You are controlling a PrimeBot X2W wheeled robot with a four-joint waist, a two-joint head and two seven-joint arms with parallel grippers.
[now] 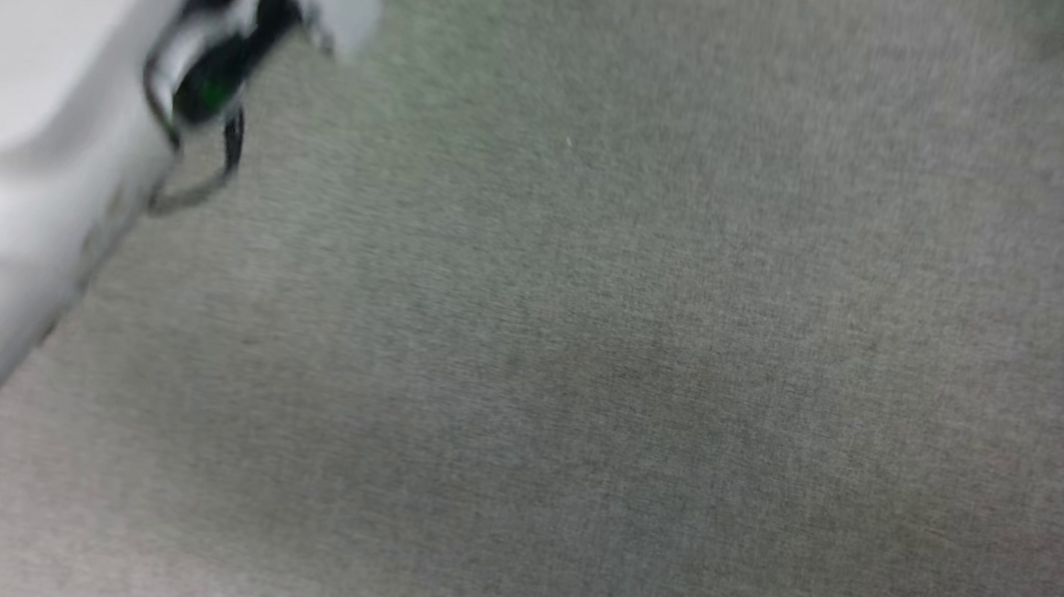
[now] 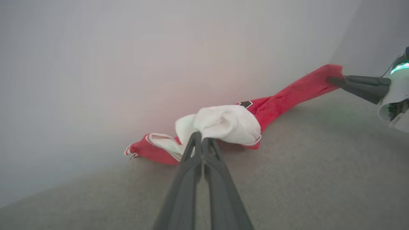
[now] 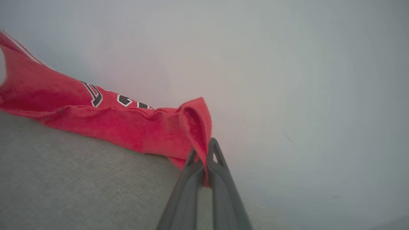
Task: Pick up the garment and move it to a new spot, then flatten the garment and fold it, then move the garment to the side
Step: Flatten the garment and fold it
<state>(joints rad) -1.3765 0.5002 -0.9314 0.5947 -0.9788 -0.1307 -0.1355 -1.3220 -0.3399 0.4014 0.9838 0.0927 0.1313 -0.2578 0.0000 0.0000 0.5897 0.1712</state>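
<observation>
The left gripper and right gripper are both clenching the garment, holding it strung out between them.
The left jaws are pressing together on a bunched white sleeve sitting right at their tips. The right jaws are clamping a red edge that is folding over their tips. From one pair of jaws to the other the garment is running as a long red band, held up above the grey surface between both grippers, close against the pale wall just beyond the fingertips. Black, white-edged lettering is showing on the red, off to the left of the right jaws.
</observation>
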